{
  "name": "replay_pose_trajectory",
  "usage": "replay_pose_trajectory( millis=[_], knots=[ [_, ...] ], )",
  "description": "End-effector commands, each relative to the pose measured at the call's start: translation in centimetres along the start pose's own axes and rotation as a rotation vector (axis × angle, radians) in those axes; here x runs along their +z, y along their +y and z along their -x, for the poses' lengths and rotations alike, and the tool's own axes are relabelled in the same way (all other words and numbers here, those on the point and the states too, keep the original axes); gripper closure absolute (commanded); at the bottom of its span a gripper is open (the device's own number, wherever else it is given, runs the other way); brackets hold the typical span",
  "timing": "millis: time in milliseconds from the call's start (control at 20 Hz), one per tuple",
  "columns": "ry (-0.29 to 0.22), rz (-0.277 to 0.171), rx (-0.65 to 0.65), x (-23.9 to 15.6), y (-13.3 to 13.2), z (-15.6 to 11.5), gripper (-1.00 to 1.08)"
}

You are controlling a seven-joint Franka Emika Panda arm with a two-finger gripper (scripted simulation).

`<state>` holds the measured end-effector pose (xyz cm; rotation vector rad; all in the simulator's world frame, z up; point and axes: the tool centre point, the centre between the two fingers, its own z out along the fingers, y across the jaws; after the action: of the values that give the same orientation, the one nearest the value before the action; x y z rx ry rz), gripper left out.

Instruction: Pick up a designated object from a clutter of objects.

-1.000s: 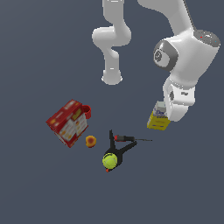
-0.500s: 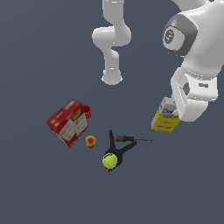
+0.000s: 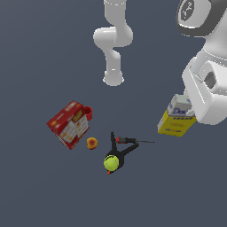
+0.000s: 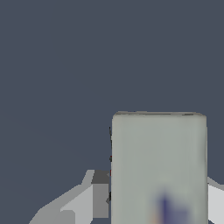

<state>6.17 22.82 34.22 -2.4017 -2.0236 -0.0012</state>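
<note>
The yellow-and-white carton (image 3: 178, 117) with blue lettering hangs in the air at the exterior view's right, held under the white hand of my arm. My gripper (image 3: 188, 108) is shut on its white top; the fingers are mostly hidden by the hand. In the wrist view the carton's pale top (image 4: 158, 166) takes up the lower right of the frame between my grey fingers (image 4: 87, 197). The rest of the clutter lies on the grey floor: a red-and-white box (image 3: 68, 124), a red mug (image 3: 87, 113) behind it, a small orange fruit (image 3: 91, 142), a black clamp (image 3: 119, 153), a tennis ball (image 3: 111, 163) and a thin screwdriver (image 3: 133, 141).
The arm's white base (image 3: 113, 79) stands at the back of the floor, behind the clutter. The arm's large upper links (image 3: 199, 17) reach over the exterior view's right side.
My gripper has risen and moved toward the exterior view's right with the carton in it. The clutter on the floor has not moved.
</note>
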Motion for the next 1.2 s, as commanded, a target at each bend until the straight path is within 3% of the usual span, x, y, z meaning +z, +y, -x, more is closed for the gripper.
replay_pose_trajectory(
  millis=[0, 1150],
  knots=[
    [0.000, 0.000, 0.000, -1.3, 0.9, 0.0, 1.08],
    [-0.001, 0.000, 0.001, -8.6, 6.6, -0.3, 1.08]
  ],
)
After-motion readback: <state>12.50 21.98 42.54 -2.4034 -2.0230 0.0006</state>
